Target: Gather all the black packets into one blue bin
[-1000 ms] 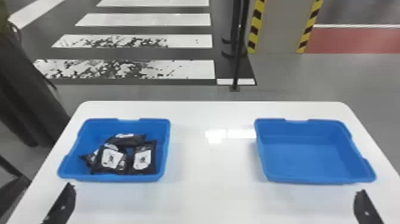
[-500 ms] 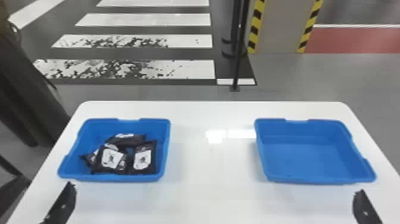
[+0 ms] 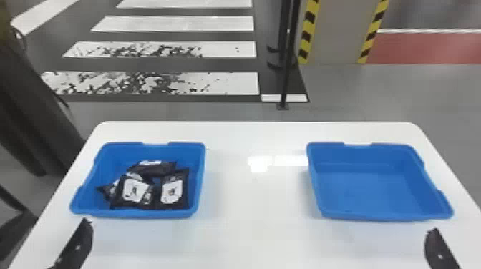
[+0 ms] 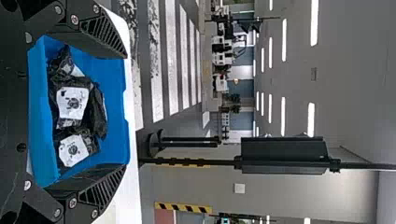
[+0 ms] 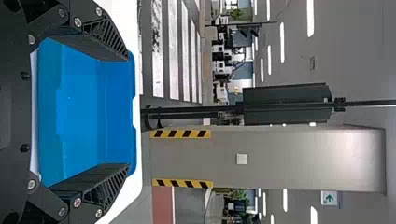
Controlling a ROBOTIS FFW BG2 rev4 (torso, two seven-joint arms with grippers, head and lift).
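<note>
Black pkts (image 3: pixel 134 190) heaped in L blue bin (image 3: pixel 121 153) on white counter (image 3: pixel 250 221). R blue bin (image 3: pixel 361 186) well apart, R of it. L hand (image 3: pixel 77 245) by L bin's robot-side edge, fingers apart; R hand (image 3: pixel 439 248) well R of same bin, fingers apart too.

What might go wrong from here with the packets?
The black packets I can see already lie together in the left bin, so moving just some to the right bin would split them up. They overlap, so the open left gripper could catch two or drag a neighbour. The front ones lie close to the near wall, so its fingers may bump the rim and shift the bin.
</note>
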